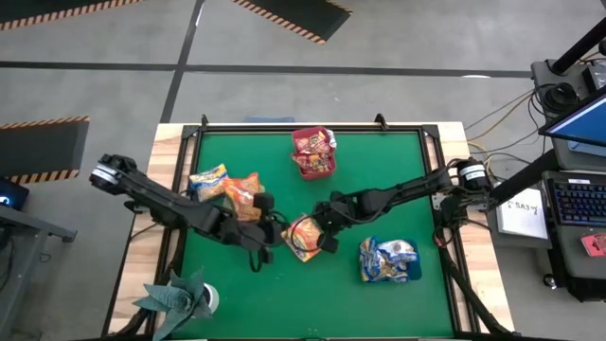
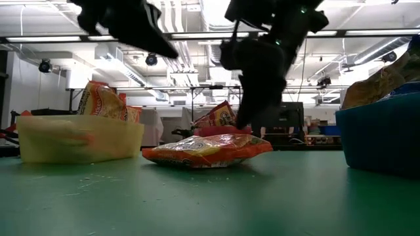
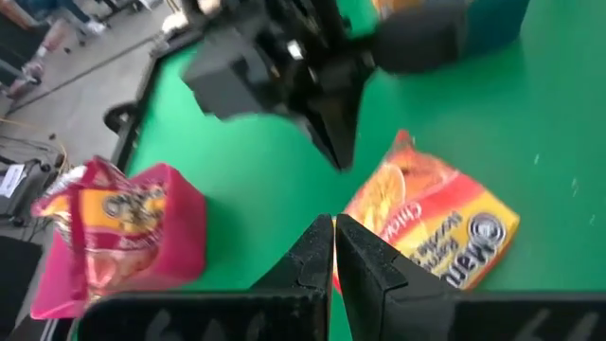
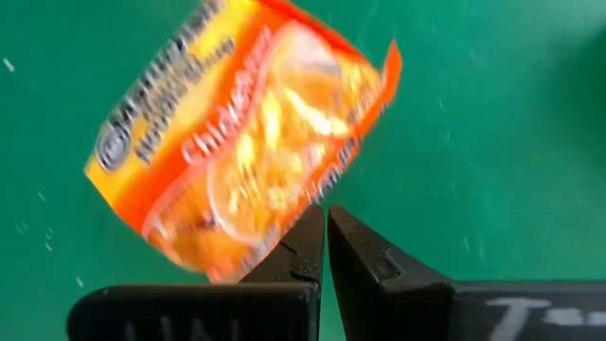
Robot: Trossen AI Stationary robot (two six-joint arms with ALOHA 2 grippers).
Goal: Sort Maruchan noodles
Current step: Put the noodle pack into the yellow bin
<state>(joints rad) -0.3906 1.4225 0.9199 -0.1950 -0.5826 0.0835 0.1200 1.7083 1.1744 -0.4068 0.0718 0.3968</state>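
Right gripper (image 4: 327, 227): hovering just beside the orange packet's edge, dark fingers pressed together on nothing.
Left gripper (image 3: 334, 237): waiting close on the packet's other side, fingers also pressed together.
Table (image 1: 379, 170): showing flat green felt-like matting.
Blue tray (image 1: 409, 272): holding crinkly blue-and-yellow packets.
Orange packet (image 1: 303, 237): lying flat mid-table, glossy rectangular wrapper.

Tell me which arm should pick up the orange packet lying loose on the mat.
Right, probably: the right pincer sits at the orange packet, its fingers shut. The left pincer, also shut, is slightly farther.
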